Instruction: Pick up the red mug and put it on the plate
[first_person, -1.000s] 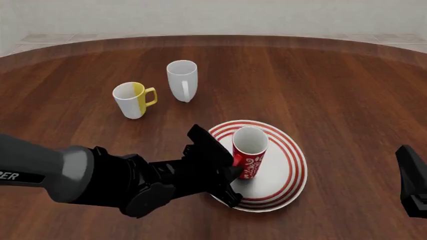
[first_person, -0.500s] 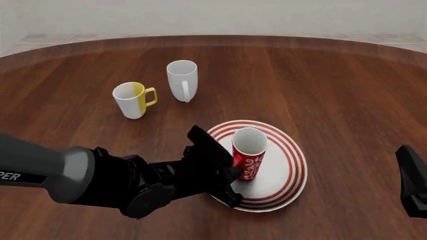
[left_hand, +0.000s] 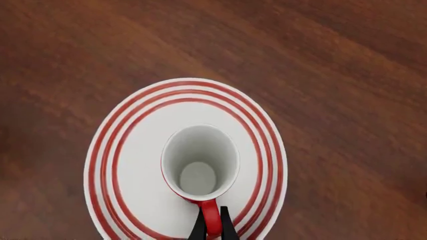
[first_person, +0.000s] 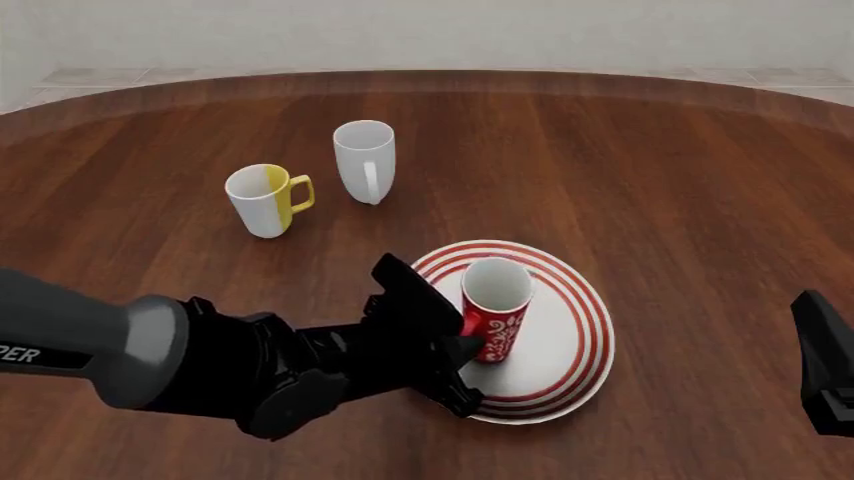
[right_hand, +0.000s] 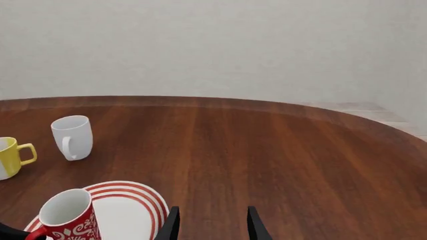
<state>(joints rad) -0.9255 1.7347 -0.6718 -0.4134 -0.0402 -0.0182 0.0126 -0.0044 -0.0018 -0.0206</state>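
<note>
Empty red mug (first_person: 498, 312) apparently resting on plate (first_person: 574, 350), handle clamped by left end effector (left_hand: 213, 229), right end effector (right_hand: 210, 220) apart

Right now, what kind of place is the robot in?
Probably a pretend dining table in a computer simulation: a round wooden table, three mugs, a red-ringed plate and a bare wall.

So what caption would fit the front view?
Left gripper holds the red mug by its handle on the plate.

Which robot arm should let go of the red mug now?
The left: its pincer grips the red mug by the handle, standing on the plate. The right pincer is open and off to the side.
</note>
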